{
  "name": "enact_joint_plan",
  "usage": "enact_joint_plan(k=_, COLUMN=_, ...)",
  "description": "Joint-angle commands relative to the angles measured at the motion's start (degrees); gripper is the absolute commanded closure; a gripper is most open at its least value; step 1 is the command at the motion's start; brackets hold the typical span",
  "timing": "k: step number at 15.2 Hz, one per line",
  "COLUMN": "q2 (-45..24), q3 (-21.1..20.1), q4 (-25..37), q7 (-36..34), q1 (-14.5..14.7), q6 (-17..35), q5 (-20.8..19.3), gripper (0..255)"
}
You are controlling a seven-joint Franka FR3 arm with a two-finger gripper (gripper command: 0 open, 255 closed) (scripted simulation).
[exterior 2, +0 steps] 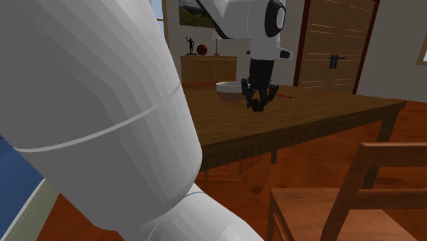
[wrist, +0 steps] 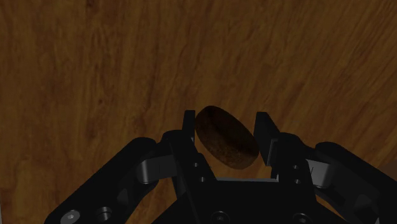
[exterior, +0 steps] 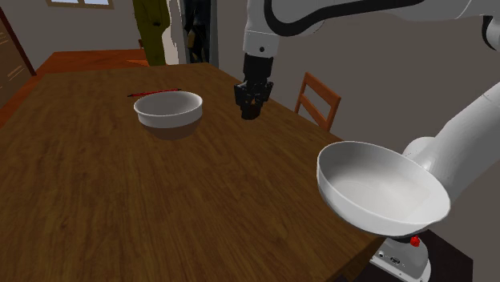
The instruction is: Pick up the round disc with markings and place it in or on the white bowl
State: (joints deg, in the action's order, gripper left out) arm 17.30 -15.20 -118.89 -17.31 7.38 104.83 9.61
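Grained, faintly glossy wood table (exterior: pixel 96 184); mottled matt brown disc (wrist: pixel 226 141); matt black gripper (wrist: pixel 226 121)

Smooth white arm (exterior: pixel 465 136) with dark joints, all-black two-finger hand (exterior: pixel 251 115), red button (exterior: pixel 414 240) on pale stand (exterior: pixel 401 258).

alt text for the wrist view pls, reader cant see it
The black claw clasps a dark brown round disc between its two fingers, seen at a tilt so it looks oval. Behind it is the wooden table with streaky grain.
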Motion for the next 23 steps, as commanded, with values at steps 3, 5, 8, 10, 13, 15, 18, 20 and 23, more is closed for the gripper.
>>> enact_joint_plan(k=3, q2=0.0, q3=0.0, q4=0.0, q7=0.0, q1=0.0, q6=0.0, q5=0.0, gripper=255)
enact_joint_plan(k=5, q2=0.0, q3=0.0, q4=-0.01, q7=0.0, q1=0.0, q6=0.01, q5=0.0, gripper=255)
enact_joint_plan(k=8, q2=-0.05, q3=0.13, q4=2.34, q7=-0.21, q1=-0.07, q6=-2.28, q5=-0.13, gripper=255)
enact_joint_plan(k=10, q2=-0.14, q3=0.2, q4=3.97, q7=-0.36, q1=-0.12, q6=-3.81, q5=-0.23, gripper=255)
enact_joint_plan(k=13, q2=-0.38, q3=0.31, q4=6.5, q7=-0.6, q1=-0.19, q6=-6.1, q5=-0.38, gripper=255)
enact_joint_plan(k=15, q2=-0.61, q3=0.37, q4=8.26, q7=-0.77, q1=-0.23, q6=-7.63, q5=-0.48, gripper=255)
enact_joint_plan(k=18, q2=-1.05, q3=0.44, q4=11.0, q7=-1.04, q1=-0.3, q6=-9.93, q5=-0.64, gripper=255)
enact_joint_plan(k=20, q2=-1.4, q3=0.47, q4=12.9, q7=-1.23, q1=-0.34, q6=-11.47, q5=-0.75, gripper=255)
enact_joint_plan(k=23, q2=-2.04, q3=0.51, q4=15.87, q7=-1.53, q1=-0.41, q6=-13.8, q5=-0.93, gripper=255)
